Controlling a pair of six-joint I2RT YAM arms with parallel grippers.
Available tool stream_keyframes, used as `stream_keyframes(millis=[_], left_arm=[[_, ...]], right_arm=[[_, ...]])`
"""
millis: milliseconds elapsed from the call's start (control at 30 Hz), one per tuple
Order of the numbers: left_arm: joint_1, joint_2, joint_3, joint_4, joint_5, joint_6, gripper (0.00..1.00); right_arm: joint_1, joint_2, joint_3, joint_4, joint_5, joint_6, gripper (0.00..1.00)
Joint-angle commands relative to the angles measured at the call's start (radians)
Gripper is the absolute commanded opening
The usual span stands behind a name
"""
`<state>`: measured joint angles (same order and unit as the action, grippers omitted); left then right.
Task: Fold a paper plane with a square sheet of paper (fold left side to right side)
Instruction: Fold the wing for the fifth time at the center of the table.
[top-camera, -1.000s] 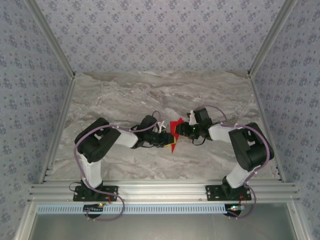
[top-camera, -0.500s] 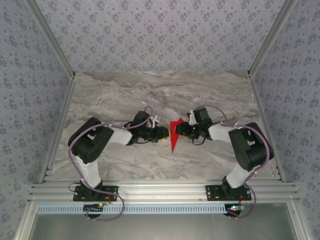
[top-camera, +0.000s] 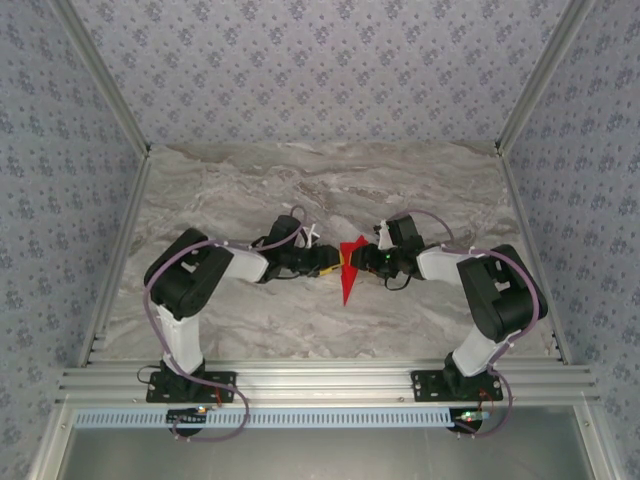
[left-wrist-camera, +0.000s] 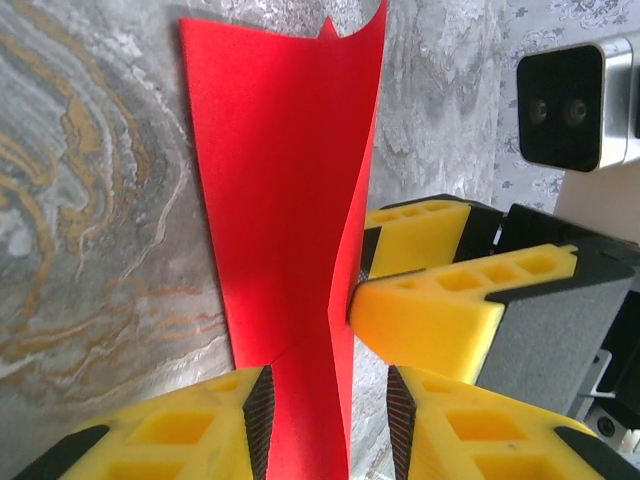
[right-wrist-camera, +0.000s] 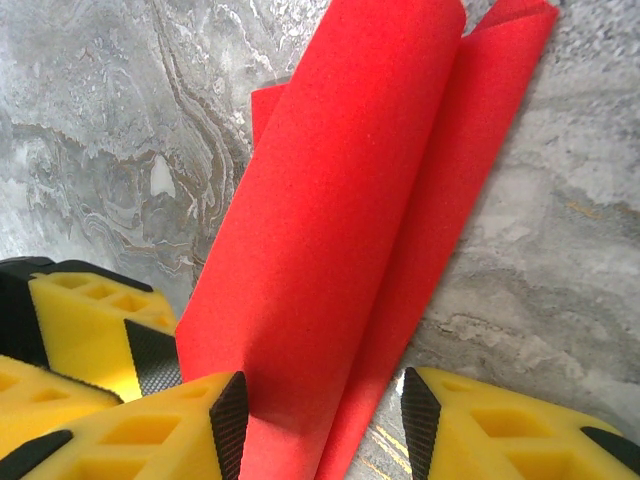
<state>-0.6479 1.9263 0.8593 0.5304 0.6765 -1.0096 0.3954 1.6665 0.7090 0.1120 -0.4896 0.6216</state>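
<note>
The red sheet of paper (top-camera: 348, 282) lies mid-table, folded into a narrow kite-like shape with its point toward the arms. My left gripper (top-camera: 336, 262) meets it from the left and my right gripper (top-camera: 363, 262) from the right. In the left wrist view a raised flap of the paper (left-wrist-camera: 280, 180) runs between my left gripper's (left-wrist-camera: 327, 380) open jaws, with bare marble beside the right pad. The right gripper's yellow fingers (left-wrist-camera: 430, 310) touch the flap's edge. In the right wrist view the curled paper (right-wrist-camera: 350, 200) sits between the right gripper's (right-wrist-camera: 322, 385) open jaws, against the left pad.
The marble tabletop (top-camera: 250, 190) is bordered by aluminium rails, and patterned walls rise close on three sides. The left gripper's yellow fingers (right-wrist-camera: 90, 310) sit close beside the right gripper's left finger. Both arm bases stand at the near edge.
My left gripper drew back to the left, opened wider, then returned to the paper's left edge. The paper has kept its shape and place. The right arm has not moved.
</note>
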Motion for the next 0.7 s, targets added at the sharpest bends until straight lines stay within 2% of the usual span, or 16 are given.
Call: stream_keyframes(millis=[0, 167, 400, 667], left_arm=[[0.003, 0.031, 0.042, 0.031, 0.034, -0.004, 0.36], [0.002, 0.059, 0.063, 0.031, 0.038, -0.007, 0.34], [0.003, 0.087, 0.098, 0.012, 0.048, 0.004, 0.24], [0.011, 0.093, 0.106, 0.004, 0.043, 0.023, 0.01]], right_arm=[[0.014, 0.070, -0.011, -0.027, 0.045, -0.002, 0.48], [0.016, 0.070, -0.011, -0.027, 0.043, -0.003, 0.48], [0.016, 0.072, -0.011, -0.027, 0.043, -0.005, 0.48], [-0.003, 0.044, -0.010, -0.014, 0.003, -0.006, 0.48]])
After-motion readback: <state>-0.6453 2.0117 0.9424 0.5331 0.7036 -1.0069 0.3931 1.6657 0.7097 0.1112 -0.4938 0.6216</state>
